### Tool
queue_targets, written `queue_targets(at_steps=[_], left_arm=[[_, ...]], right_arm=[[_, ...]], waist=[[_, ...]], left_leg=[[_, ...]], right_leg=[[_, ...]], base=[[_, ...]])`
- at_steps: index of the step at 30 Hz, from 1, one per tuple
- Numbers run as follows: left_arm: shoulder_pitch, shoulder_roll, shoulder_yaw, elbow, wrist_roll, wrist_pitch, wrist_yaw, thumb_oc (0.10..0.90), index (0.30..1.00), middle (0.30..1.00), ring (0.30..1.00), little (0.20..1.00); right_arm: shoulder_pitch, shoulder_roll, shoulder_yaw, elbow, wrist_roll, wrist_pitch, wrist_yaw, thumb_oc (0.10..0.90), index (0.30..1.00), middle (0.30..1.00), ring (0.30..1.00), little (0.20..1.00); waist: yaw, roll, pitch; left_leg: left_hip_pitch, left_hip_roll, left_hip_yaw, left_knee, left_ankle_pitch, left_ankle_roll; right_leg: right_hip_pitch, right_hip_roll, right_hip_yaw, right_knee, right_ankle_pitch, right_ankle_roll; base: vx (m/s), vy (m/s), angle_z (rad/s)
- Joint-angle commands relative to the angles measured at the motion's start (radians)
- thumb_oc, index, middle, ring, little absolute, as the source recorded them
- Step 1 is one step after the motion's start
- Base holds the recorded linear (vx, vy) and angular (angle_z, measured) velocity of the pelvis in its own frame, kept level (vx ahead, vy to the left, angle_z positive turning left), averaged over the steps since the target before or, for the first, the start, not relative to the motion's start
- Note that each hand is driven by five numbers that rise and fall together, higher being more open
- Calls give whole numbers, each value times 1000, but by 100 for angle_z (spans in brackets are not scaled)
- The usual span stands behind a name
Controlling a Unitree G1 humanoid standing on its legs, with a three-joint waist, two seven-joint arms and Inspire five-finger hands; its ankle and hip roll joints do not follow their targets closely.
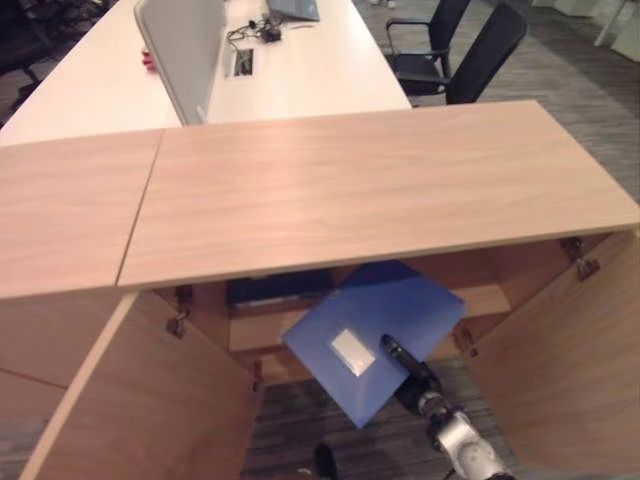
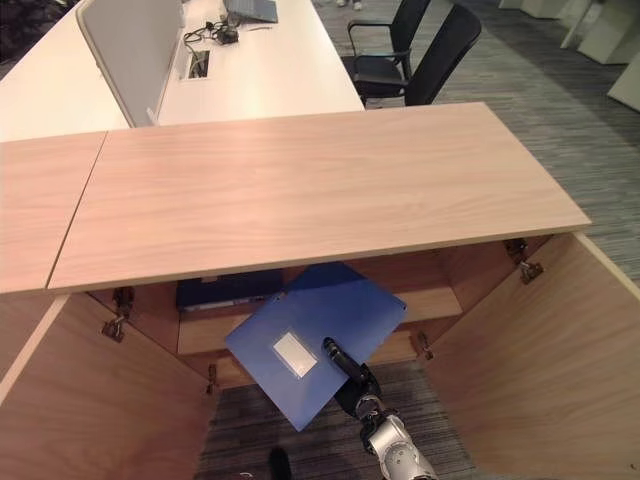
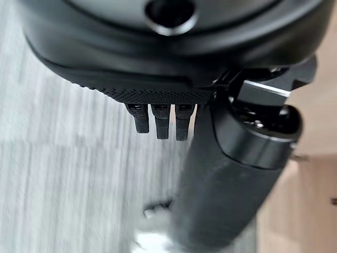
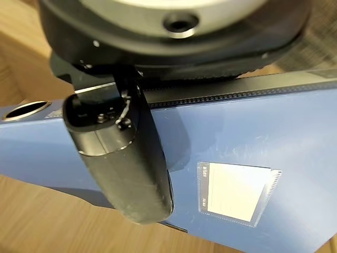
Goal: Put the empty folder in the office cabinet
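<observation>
Right hand (image 2: 350,378): thumb lies across the top face of the flat blue plastic folder with a white label pocket (image 2: 310,335), fingers hidden beneath it; reads as a pinch on the middle of the lower-right edge. The right arm rises from the lower right of the head views, forearm pointing up and forward toward the opening.

Folder lies ahead of the hand, tilted, its far corner already under the light wooden cabinet top (image 2: 300,190), over the inner wooden shelf (image 2: 440,300). Long axis runs diagonally, from near left toward the cabinet's far right.

A dark blue binder (image 2: 230,290) lies on the shelf's left part. Both cabinet doors (image 2: 530,370) stand open.

Left hand (image 3: 160,121): fingers open, holding nothing, over grey carpet (image 3: 63,174).
</observation>
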Motion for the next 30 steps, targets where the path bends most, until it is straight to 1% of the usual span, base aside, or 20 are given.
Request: queue_targets(at_steps=[1,2,3,4,7,9,11,12,15,16,17,18,19,20,22,24,25,27,29,30], left_arm=[[28,45,4,-55,59,-14,28,800,900,900,900,900],[25,45,4,-55,59,-14,28,800,900,900,900,900],[8,60,-35,-112,72,-27,28,800,900,900,900,900],[7,61,-39,-137,55,-26,27,800,900,900,900,900],[-4,71,-83,-224,18,-40,40,800,900,900,900,900],[-15,78,-133,-259,15,-35,48,800,900,900,900,900],[-9,81,-159,-283,14,-31,46,800,900,900,900,900],[-10,87,-180,-298,11,-29,48,800,900,900,900,900],[-8,94,-213,-340,-13,-23,47,800,900,900,900,900],[0,103,-240,-388,-36,-24,42,800,900,900,900,900],[5,109,-251,-412,-50,-20,41,800,900,900,900,900],[5,109,-251,-417,-52,-17,41,800,900,900,900,900],[13,120,-269,-449,-64,-15,38,800,900,900,900,900],[13,120,-269,-453,-65,-13,39,800,900,900,900,900],[18,131,-291,-501,-74,-7,37,800,900,900,900,900],[18,135,-299,-518,-77,-1,37,800,900,900,900,900],[18,140,-310,-542,-84,5,38,800,900,900,900,900],[17,142,-313,-551,-84,8,41,800,900,900,900,900],[20,144,-318,-572,-83,14,43,800,900,900,900,900],[23,148,-322,-591,-77,14,45,800,900,900,900,900]], right_arm=[[-134,-19,-69,-195,61,-77,55,400,300,300,300,300],[-138,-20,-70,-193,61,-78,55,400,300,300,300,300],[-220,-29,-154,-184,101,-152,1,400,300,300,300,300],[-238,-31,-167,-193,117,-163,2,400,300,300,300,300],[-318,-72,-228,-206,134,-237,-30,400,300,300,300,300],[-383,-117,-275,-223,151,-289,-61,400,300,300,300,300],[-412,-136,-292,-228,159,-306,-70,400,300,300,300,300],[-456,-155,-295,-207,170,-317,-77,400,300,300,300,300],[-514,-186,-296,-180,169,-328,-98,400,300,300,300,300],[-546,-204,-297,-174,170,-334,-103,400,300,300,300,300],[-561,-215,-295,-171,169,-338,-106,400,300,300,300,300],[-564,-217,-295,-169,169,-338,-107,400,300,300,300,300],[-590,-229,-296,-166,172,-347,-114,400,300,300,300,300],[-593,-231,-296,-164,172,-347,-114,400,300,300,300,300],[-628,-238,-314,-169,187,-370,-126,400,300,300,300,300],[-637,-242,-320,-171,196,-381,-129,400,300,300,300,300],[-651,-246,-336,-178,207,-403,-137,400,300,300,300,300],[-651,-245,-347,-186,212,-414,-138,400,300,300,300,300],[-642,-236,-372,-207,230,-439,-138,400,300,300,300,300],[-638,-228,-395,-223,244,-466,-140,400,300,300,300,300]], waist=[[-12,37,110],[-11,39,111],[4,20,151],[9,22,161],[6,36,195],[0,57,224],[-2,70,244],[-3,83,267],[-7,102,296],[-9,116,315],[-11,124,324],[-11,125,325],[-16,139,339],[-16,140,340],[-21,157,353],[-22,162,355],[-26,169,358],[-28,172,360],[-32,180,362],[-36,189,368]], left_leg=[[-30,70,-116,-56,59,-105],[-32,74,-116,-54,58,-106],[-38,55,-158,-30,30,-121],[-55,55,-170,-11,31,-124],[-125,66,-197,21,38,-129],[-193,72,-224,43,47,-135],[-220,72,-232,57,46,-134],[-246,73,-236,80,40,-134],[-283,77,-237,123,25,-130],[-308,81,-236,159,13,-127],[-322,84,-235,183,4,-125],[-328,85,-236,192,-1,-124],[-349,91,-234,227,-11,-121],[-353,92,-234,233,-15,-120],[-383,97,-232,278,-33,-115],[-396,98,-231,295,-41,-114],[-417,102,-232,327,-54,-108],[-426,101,-230,344,-62,-106],[-448,105,-229,386,-81,-100],[-469,105,-229,422,-95,-95]], right_leg=[[97,297,36,-462,-67,2],[99,302,34,-469,-62,1],[96,300,-22,-676,35,34],[99,309,-32,-680,31,25],[66,308,-47,-677,36,16],[23,303,-56,-651,18,4],[2,297,-55,-629,7,-1],[-24,289,-49,-599,-4,-7],[-55,280,-34,-557,-24,-18],[-68,271,-29,-527,-37,-26],[-78,268,-24,-506,-47,-32],[-82,266,-23,-499,-51,-32],[-94,260,-17,-473,-64,-41],[-97,258,-16,-468,-68,-42],[-122,249,-7,-422,-94,-55],[-136,243,-4,-399,-108,-59],[-155,233,1,-362,-128,-67],[-163,230,3,-344,-138,-71],[-185,219,7,-302,-162,-79],[-208,213,15,-261,-184,-86]], base=[[-11,-169,-72],[90,-328,6],[90,-294,82],[60,-345,107],[-82,-157,161],[-108,-151,35],[-91,-72,-6],[-102,-43,-11],[-87,-29,-4],[-92,-35,-8],[-67,-26,-6],[-56,-19,1],[-38,-10,4],[-50,-13,2],[-33,-13,-6],[-14,-3,-2],[0,0,0],[-16,-3,-7],[-24,-12,-7],[-43,-14,14]])
